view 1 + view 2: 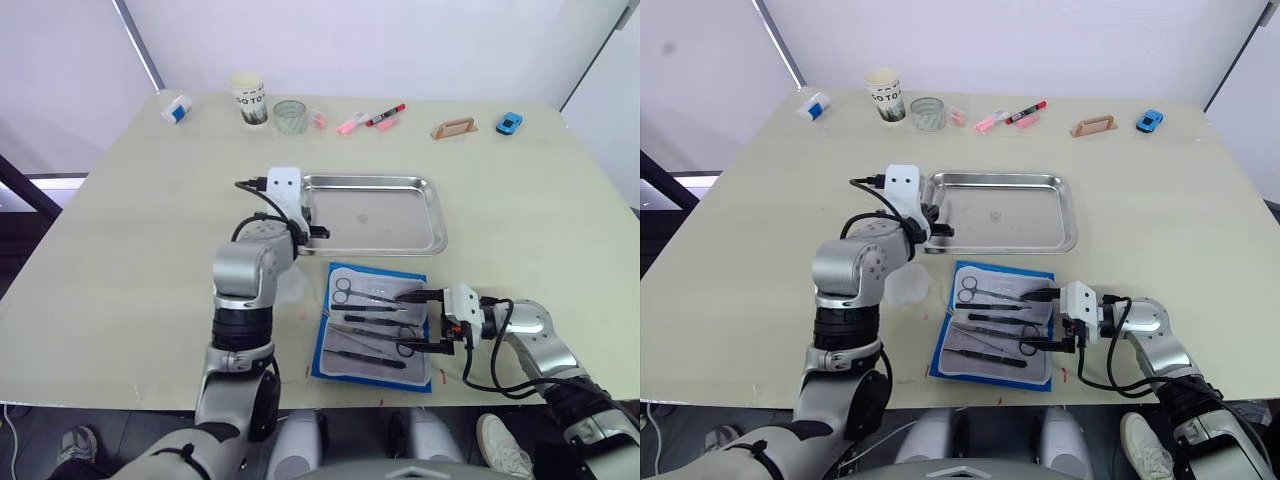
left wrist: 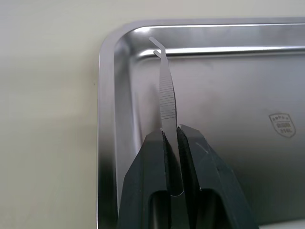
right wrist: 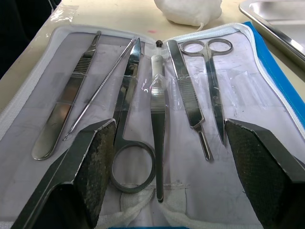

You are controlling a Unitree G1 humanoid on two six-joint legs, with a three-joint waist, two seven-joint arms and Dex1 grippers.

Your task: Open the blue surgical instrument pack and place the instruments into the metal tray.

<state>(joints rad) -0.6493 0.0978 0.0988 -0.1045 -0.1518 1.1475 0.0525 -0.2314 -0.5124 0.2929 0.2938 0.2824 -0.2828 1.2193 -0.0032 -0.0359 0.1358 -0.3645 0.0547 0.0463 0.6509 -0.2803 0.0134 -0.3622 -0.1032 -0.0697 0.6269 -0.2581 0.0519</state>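
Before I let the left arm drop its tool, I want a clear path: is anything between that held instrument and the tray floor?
Nothing visible. The left gripper holds the tweezers over the metal tray corner; bare steel lies beneath.

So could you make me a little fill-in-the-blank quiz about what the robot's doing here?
1. The left gripper is shut on a slim steel instrument held over the metal ____.
2. The blue surgical instrument pack lies ____, its instruments showing on the pale lining.
3. The right gripper hovers over the pack with its fingers ____.
4. The small blue toy car sits at the table's far ____ corner.

Missing words: tray; open; open; right
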